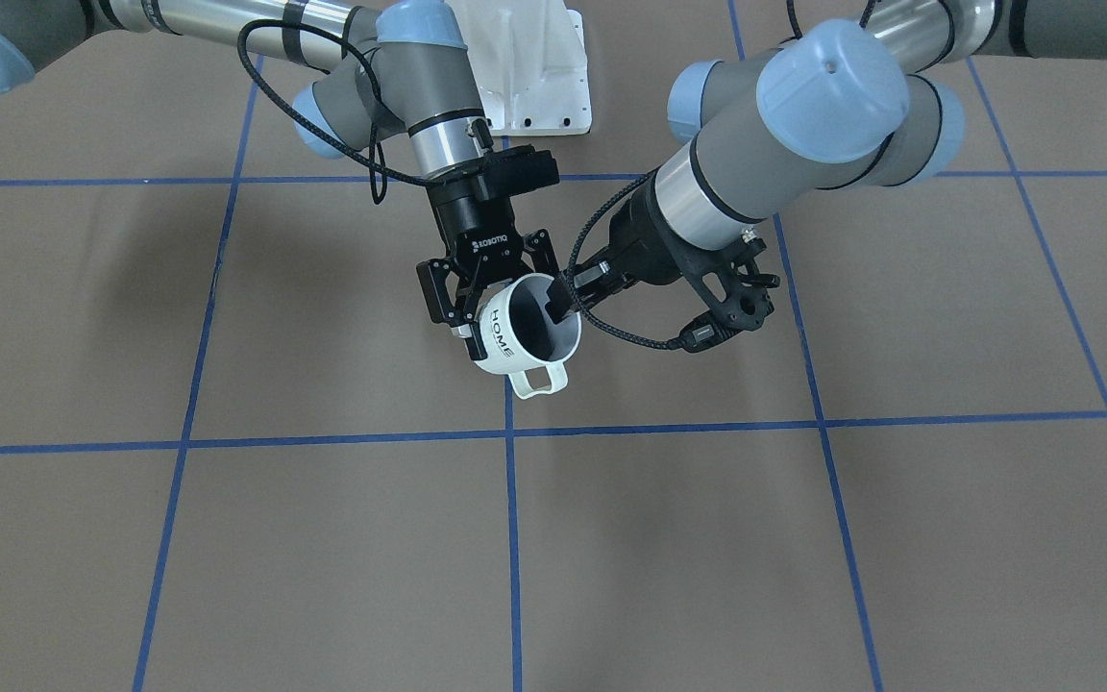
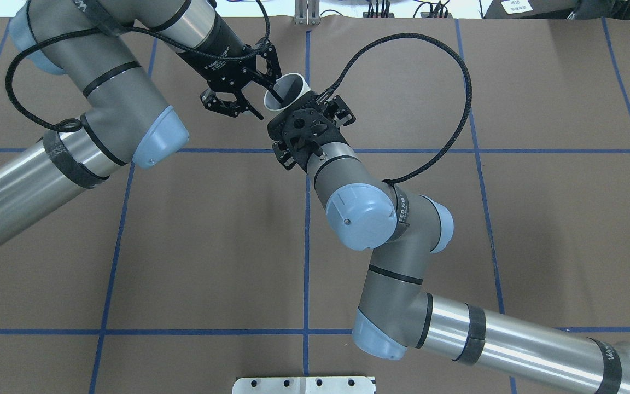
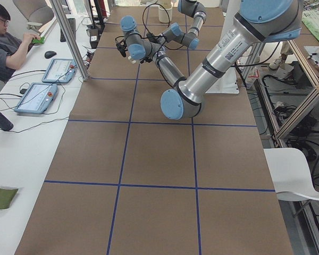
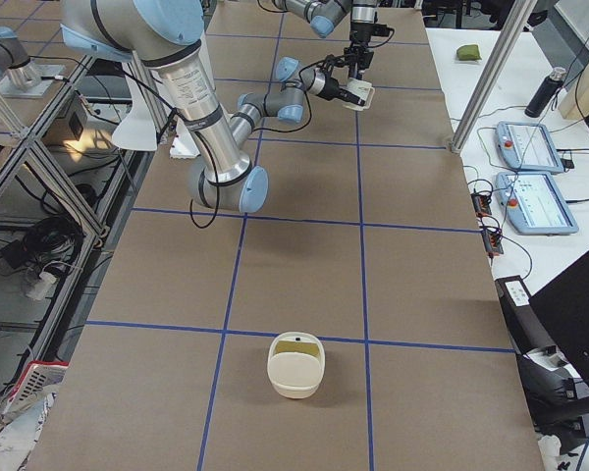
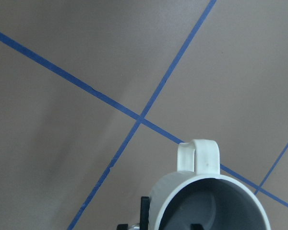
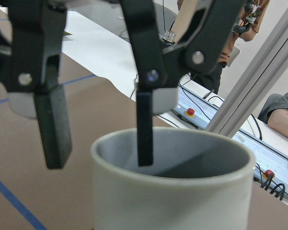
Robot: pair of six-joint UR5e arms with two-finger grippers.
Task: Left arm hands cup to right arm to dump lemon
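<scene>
**Cup held aloft by right gripper; left jaws apart at the rim**

1. Location of cup. The cup [image 1: 515,336] is clear of the table [image 1: 227,538] and tilted. In the overhead view it lies at 12 o'clock from the table's middle. In the front-facing view its handle [image 1: 542,380] points to 5 o'clock and the "HOME" lettering faces 8 o'clock.

2. Right gripper. The right gripper [image 1: 499,298] comes onto the cup from 11 o'clock in the front-facing view. Its jaws are clamped on the cup. One finger is pressed against the outer wall beside the lettering, and the other is hidden behind the cup.

3. Left gripper. The left gripper [image 2: 267,105] reaches in from 2 o'clock in the front-facing view. The right wrist view shows its jaws apart. The inner finger [image 6: 144,124] hangs inside the cup's mouth. The outer finger [image 6: 53,124] stands outside the rim with a gap to the wall.

4. Other item. In the right-side view a cream container [image 4: 295,378] sits on the table at 6 o'clock, well apart from both grippers. Something yellow-green lies inside it, and I cannot tell what it is.
</scene>
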